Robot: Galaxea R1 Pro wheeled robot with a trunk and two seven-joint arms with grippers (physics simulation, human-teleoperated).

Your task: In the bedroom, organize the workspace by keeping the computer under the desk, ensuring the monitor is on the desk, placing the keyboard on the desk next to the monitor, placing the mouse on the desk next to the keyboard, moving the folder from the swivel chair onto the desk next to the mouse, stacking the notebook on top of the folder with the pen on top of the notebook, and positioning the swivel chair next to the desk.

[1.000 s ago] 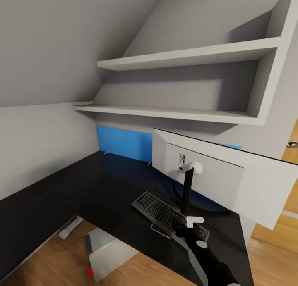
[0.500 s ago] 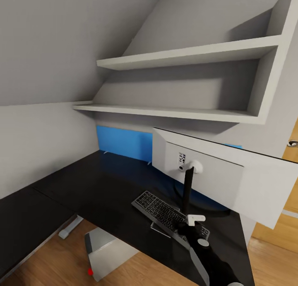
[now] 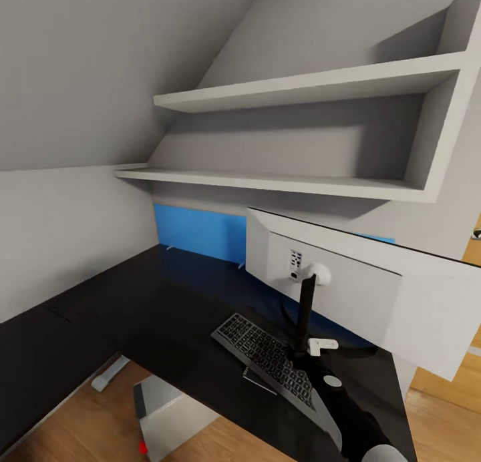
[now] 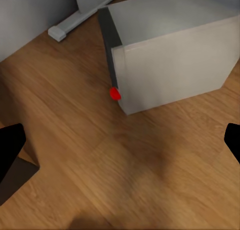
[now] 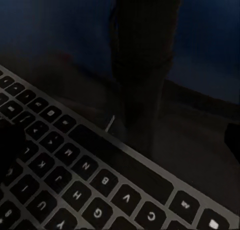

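Observation:
The white-backed monitor [image 3: 347, 292] stands on the black desk [image 3: 153, 302] on a dark stand [image 5: 142, 65]. In front of the monitor lies the dark keyboard [image 3: 257, 352]. My right gripper [image 3: 298, 363] hovers low over the keyboard's right part [image 5: 75, 175], close to the stand, and it is open [image 5: 120, 142] with nothing between its fingertips [image 5: 11, 146]. The grey computer tower [image 3: 164, 415] with a red light [image 4: 115, 94] sits on the wood floor under the desk edge. My left gripper [image 4: 120, 150] hangs open above the floor beside the tower [image 4: 175, 65].
Two white wall shelves [image 3: 300, 88] run above the desk, and a blue panel [image 3: 197, 232] stands along its back. A thin flat edge [image 3: 257, 380] pokes out under the keyboard's near side. A grey desk foot [image 3: 110, 374] lies on the floor. A wooden door [image 3: 454, 382] is at the right.
My right gripper has crept a little farther across the keyboard toward the monitor stand. The whole head view has shifted slightly.

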